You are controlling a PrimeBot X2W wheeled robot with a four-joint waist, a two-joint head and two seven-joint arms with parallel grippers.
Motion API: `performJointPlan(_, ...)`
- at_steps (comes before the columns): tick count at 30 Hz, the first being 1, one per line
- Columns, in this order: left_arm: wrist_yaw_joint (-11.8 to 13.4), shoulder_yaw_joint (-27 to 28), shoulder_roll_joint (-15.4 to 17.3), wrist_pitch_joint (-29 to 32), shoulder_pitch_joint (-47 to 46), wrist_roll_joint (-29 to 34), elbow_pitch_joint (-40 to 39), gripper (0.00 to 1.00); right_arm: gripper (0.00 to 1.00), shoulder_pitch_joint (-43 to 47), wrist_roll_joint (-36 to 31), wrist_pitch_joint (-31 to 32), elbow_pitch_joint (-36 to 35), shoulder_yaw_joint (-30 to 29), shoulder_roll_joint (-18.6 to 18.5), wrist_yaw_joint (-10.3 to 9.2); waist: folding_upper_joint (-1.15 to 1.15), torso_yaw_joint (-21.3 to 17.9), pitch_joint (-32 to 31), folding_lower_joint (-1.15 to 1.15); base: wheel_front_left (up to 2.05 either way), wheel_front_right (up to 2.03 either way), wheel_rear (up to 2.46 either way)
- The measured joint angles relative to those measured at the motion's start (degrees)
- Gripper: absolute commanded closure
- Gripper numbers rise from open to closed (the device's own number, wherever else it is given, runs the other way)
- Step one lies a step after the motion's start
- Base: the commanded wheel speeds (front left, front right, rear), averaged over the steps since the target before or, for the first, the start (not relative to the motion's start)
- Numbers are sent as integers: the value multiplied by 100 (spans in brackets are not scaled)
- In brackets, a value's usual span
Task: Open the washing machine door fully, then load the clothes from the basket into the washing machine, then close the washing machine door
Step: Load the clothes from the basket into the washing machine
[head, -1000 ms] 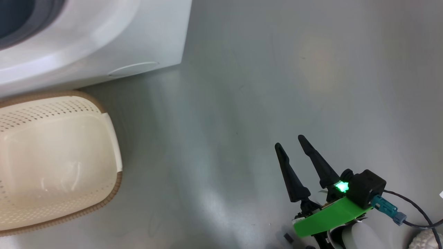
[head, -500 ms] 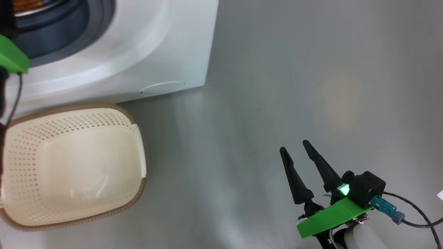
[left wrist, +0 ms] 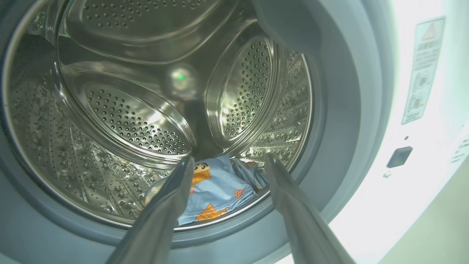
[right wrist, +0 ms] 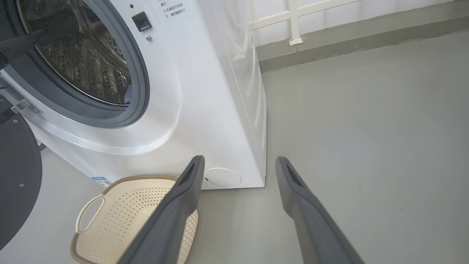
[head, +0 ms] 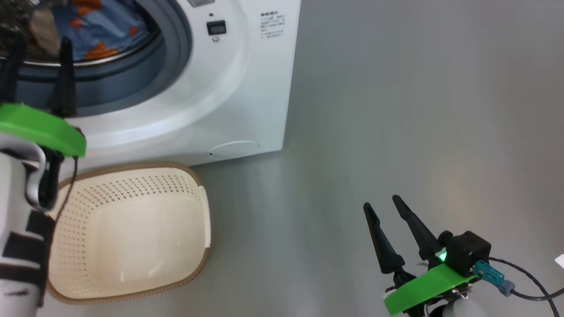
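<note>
Seemingly two clothes (left wrist: 216, 187), one basket (head: 132, 190)

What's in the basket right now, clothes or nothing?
Empty. The basket shows only its bare cream floor and perforated walls; the blue printed clothes lie inside the washing machine drum.

Both grippers spread, left arm raised, right arm low
The left gripper (head: 37, 66) points up the head view, its two dark fingers set wide apart above the pale, black-banded left forearm (head: 17, 246); the right gripper (head: 381, 203) sits at lower right, fingers parted and leaning leftward
</note>
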Motion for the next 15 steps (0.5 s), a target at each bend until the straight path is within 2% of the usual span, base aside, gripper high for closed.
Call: performJointPlan(15, 264, 687, -56, 0, 2013, 169, -1603, 0, 0, 316, -96, 0, 7, -165, -2, 0, 0, 291, -744, 0, 0, 0, 0)
